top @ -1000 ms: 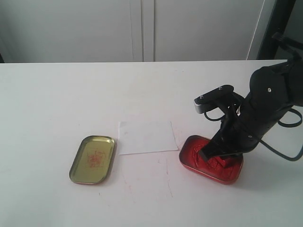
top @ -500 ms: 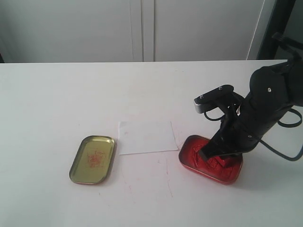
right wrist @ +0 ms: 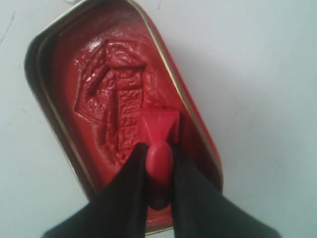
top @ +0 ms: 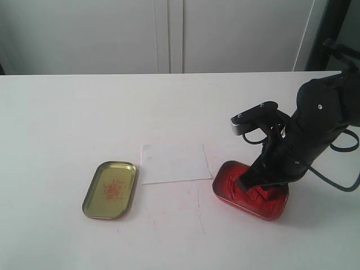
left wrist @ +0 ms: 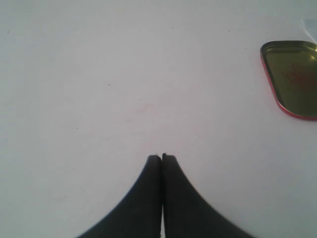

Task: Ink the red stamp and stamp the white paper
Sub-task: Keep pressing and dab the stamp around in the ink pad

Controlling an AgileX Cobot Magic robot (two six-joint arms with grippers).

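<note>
- Red stamp (right wrist: 158, 130) sits base-down in the paste of the ink tin (top: 221, 188), toward the table's (top: 67, 112) front-right; pressed there, I judge, to load its face.
- Right pincer (right wrist: 158, 151) grips its knob from both sides; arm bent, reaching steeply down.
- White paper (top: 174, 163) lies just beside the tin, mid-table, no mark visible.
- Left pincer (left wrist: 162, 158) closed, empty, over the table.

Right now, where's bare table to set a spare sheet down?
Bare: the wide far half of the table behind the white paper; the left strip beyond the gold tin lid; the near edge in front of the paper. Crowded: the row of lid, paper and ink tin, with the right tool holding the red stamp in the tin.
</note>
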